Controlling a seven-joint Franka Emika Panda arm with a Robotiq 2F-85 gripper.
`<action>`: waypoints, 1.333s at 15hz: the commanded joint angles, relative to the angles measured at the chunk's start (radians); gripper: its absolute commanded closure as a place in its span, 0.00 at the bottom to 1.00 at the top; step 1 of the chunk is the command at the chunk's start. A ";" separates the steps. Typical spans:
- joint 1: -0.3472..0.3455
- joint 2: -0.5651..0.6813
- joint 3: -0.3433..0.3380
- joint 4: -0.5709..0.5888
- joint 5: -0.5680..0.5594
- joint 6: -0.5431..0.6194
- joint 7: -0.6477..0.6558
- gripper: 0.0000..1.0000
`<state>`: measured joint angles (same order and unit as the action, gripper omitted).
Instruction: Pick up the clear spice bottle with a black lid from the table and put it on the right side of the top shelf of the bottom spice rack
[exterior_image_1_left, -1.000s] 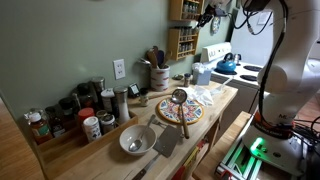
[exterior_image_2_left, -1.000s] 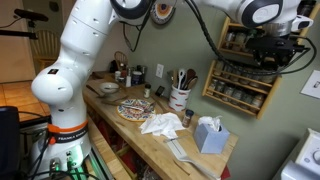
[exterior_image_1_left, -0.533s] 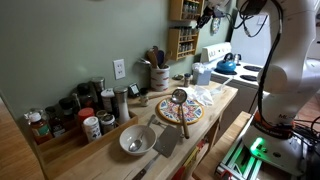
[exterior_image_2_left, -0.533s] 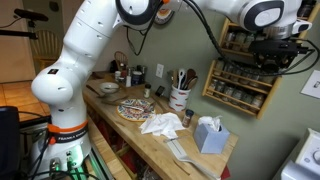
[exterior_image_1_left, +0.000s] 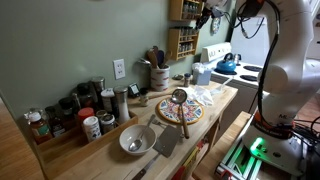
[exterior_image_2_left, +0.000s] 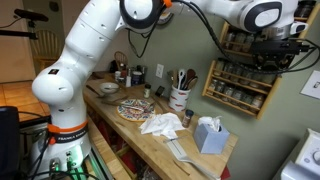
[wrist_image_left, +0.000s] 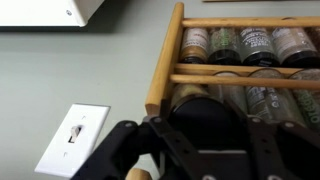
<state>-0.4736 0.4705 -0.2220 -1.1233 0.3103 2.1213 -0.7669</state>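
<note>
Soft even indoor light, green glow low at an exterior view's edge, wrist view foreground blurred

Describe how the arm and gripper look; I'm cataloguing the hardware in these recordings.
The arm is glossy white, built of fat rounded segments, with orange trim at one joint. A black cable loops from it toward the gripper, which is black and blocky, showing angular linkages in the wrist view.

Both exterior views show you the table (exterior_image_1_left: 97, 156) and the bottom spice rack (exterior_image_2_left: 240, 82) from far, at opposite ends; your wrist view faces that rack close up.
</note>
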 joint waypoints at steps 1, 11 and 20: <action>-0.001 0.019 -0.006 0.037 -0.023 -0.040 -0.009 0.19; -0.006 0.010 -0.004 0.028 -0.013 -0.062 -0.008 0.00; -0.037 -0.011 -0.009 -0.030 0.025 -0.113 -0.003 0.26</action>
<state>-0.4997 0.4736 -0.2340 -1.1176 0.3132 2.0078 -0.7678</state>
